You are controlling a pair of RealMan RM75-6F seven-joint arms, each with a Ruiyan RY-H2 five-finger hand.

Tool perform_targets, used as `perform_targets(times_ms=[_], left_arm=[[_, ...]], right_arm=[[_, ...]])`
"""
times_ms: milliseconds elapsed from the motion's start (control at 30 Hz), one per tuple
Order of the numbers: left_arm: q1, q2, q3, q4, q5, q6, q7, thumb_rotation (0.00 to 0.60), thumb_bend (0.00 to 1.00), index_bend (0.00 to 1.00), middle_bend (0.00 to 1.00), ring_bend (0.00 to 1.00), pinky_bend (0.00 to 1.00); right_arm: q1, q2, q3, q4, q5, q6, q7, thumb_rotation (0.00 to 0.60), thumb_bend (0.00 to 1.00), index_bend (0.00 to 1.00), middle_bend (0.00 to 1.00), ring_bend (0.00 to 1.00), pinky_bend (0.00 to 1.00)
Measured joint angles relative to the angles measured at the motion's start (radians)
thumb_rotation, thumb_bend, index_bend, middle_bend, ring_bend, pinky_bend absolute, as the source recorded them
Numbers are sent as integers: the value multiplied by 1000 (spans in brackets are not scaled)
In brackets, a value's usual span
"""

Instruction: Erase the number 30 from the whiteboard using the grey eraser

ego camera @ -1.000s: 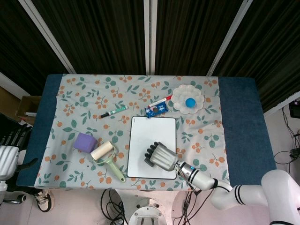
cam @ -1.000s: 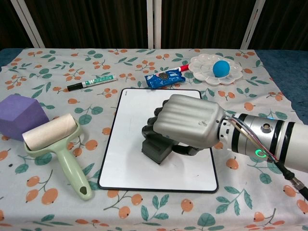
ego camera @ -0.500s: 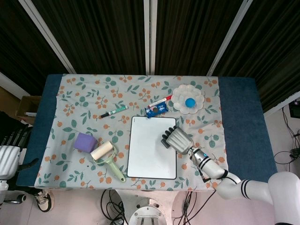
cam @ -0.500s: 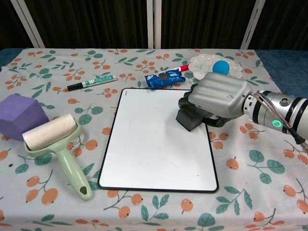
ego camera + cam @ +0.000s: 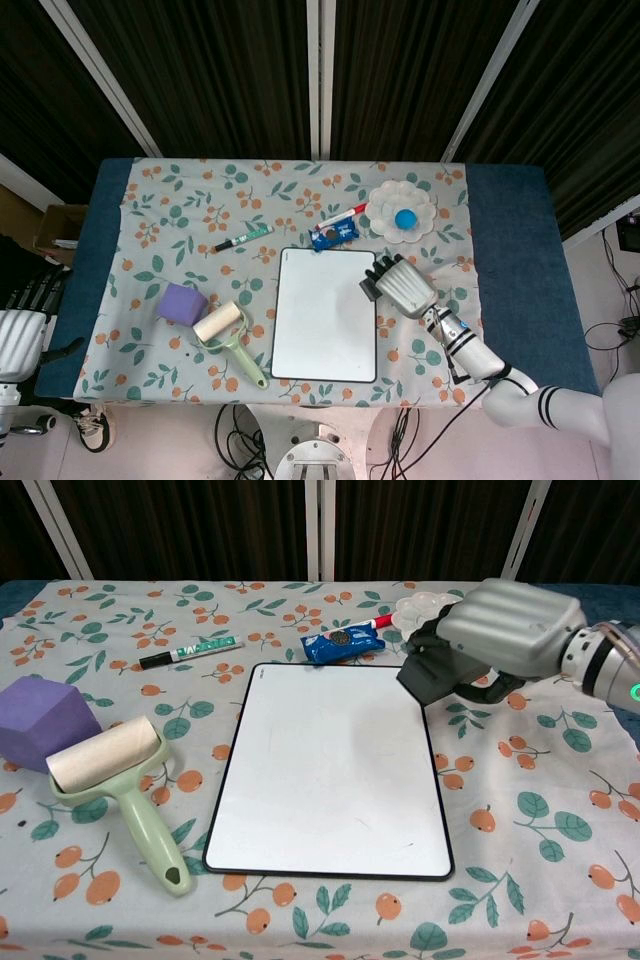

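Note:
The whiteboard (image 5: 328, 767) (image 5: 324, 314) lies flat at the table's front centre, its surface white with no writing that I can see. My right hand (image 5: 500, 635) (image 5: 402, 284) hovers at the board's far right corner and grips the grey eraser (image 5: 432, 675) (image 5: 371, 289), lifted off the board. My left hand (image 5: 22, 330) sits at the left frame edge of the head view, off the table, with nothing visible in it; its fingers are hard to read.
A green lint roller (image 5: 125, 780) and a purple block (image 5: 45, 718) lie left of the board. Behind the board are a black-capped green marker (image 5: 190, 653), a blue packet (image 5: 342, 643), a red marker (image 5: 372, 623) and a white palette (image 5: 430, 615) with a blue ball.
My right hand carried the eraser from the board's lower middle up and to the right, past the board's right edge, and lifted it clear of the surface.

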Motion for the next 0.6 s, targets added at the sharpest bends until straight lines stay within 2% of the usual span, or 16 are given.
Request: perform_targets(times_ms=[133,267,467,567,600], left_arm=[[-5,-2,0,-1,1,-6,2,600,0,74,55,68,162],[-13,-9,0,-3,8,-13,5,600,0,74,55,68,162],[-17,-10,1,-7,9,-18,14,600,0,74,55,68,162],[-17,-10,1,-11,9,-17,19,600,0,74,55,68,163],[-17,-9,2,-12,9,-16,19,600,0,74,55,68,162]], right_arm=[[-41,79,-9,-21,-11,39,32,600,317,598,575,465,494],[-92,139,-41,-19,-7,43,57,600,317,600,575,465,494],[-134,152,-70,10,13,19,101,600,314,593,573,465,487],[-143,146,-72,34,18,6,110,600,297,540,564,460,464],[-146,143,-73,41,19,2,113,600,286,495,542,444,447]])
